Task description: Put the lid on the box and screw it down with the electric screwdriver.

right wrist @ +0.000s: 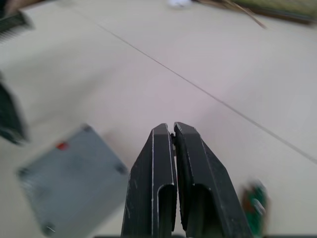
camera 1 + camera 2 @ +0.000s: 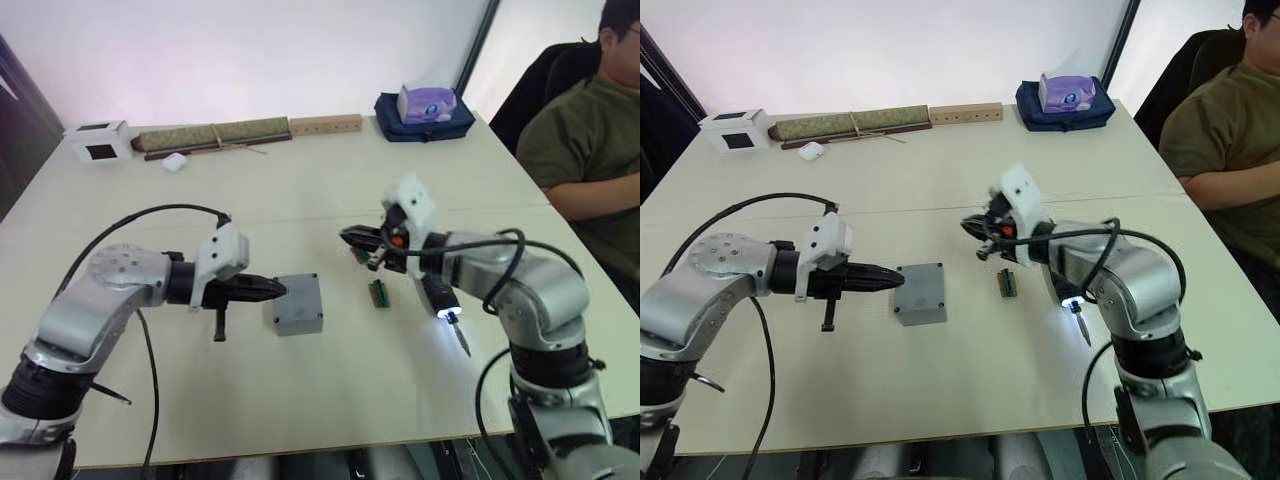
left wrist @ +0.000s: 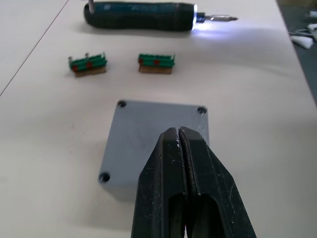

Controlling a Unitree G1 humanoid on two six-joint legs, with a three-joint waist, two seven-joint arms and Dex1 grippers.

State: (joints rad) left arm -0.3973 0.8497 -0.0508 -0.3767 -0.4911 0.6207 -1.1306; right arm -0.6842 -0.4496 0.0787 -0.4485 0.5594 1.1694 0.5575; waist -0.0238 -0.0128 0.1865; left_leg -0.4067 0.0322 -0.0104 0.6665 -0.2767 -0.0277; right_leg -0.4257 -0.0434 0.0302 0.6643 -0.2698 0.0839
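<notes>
Lid (image 2: 298, 303) on box, not touching left pincer (image 2: 278, 290)

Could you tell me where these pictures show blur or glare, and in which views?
Right wrist view: the lid and the table are smeared by blur, while the right gripper is sharper. Left wrist view: crisp; the electric screwdriver throws a white glare patch by its tip. Left eye view: the same light glows on the table beside the right arm.

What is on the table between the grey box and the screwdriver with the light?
Two little green parts lie between the box and the electric screwdriver, side by side in the left wrist view.
</notes>
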